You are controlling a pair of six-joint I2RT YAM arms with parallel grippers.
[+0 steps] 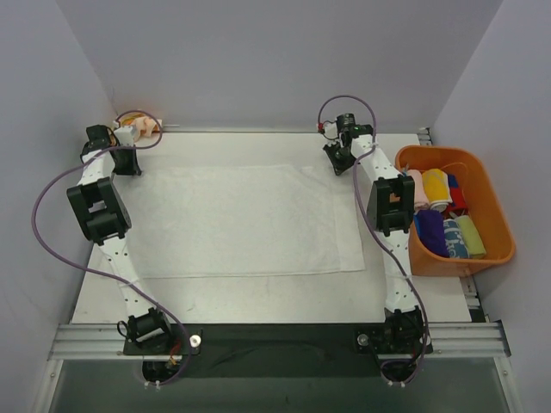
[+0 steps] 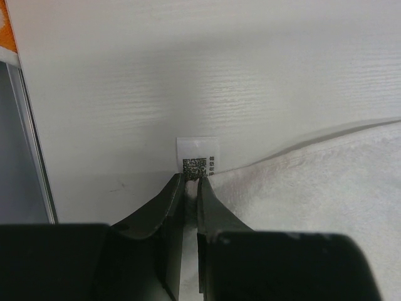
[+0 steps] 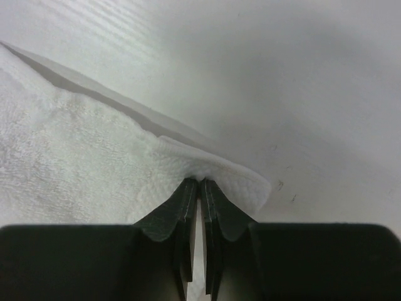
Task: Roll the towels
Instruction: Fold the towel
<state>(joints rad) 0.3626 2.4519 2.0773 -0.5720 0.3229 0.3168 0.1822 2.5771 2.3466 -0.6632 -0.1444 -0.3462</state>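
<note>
**White towel pinched at both far corners**

Pale grey walls [image 1: 275,60] enclose a white wood-grain tabletop [image 1: 258,291]. The white towel [image 1: 241,219] lies spread flat at its centre, terry-textured and plain. The left claw [image 2: 191,179] is closed on the towel's far-left corner and the right claw [image 3: 200,182] on its far-right corner, which is lifted into a small fold. An orange bin [image 1: 456,262] at the right edge holds coloured rolled towels [image 1: 443,219]. A cream towel [image 1: 142,129] with orange blotches lies bunched in the far-left corner. A printed label [image 2: 197,153] lies just beyond the left claw's tips.
</note>
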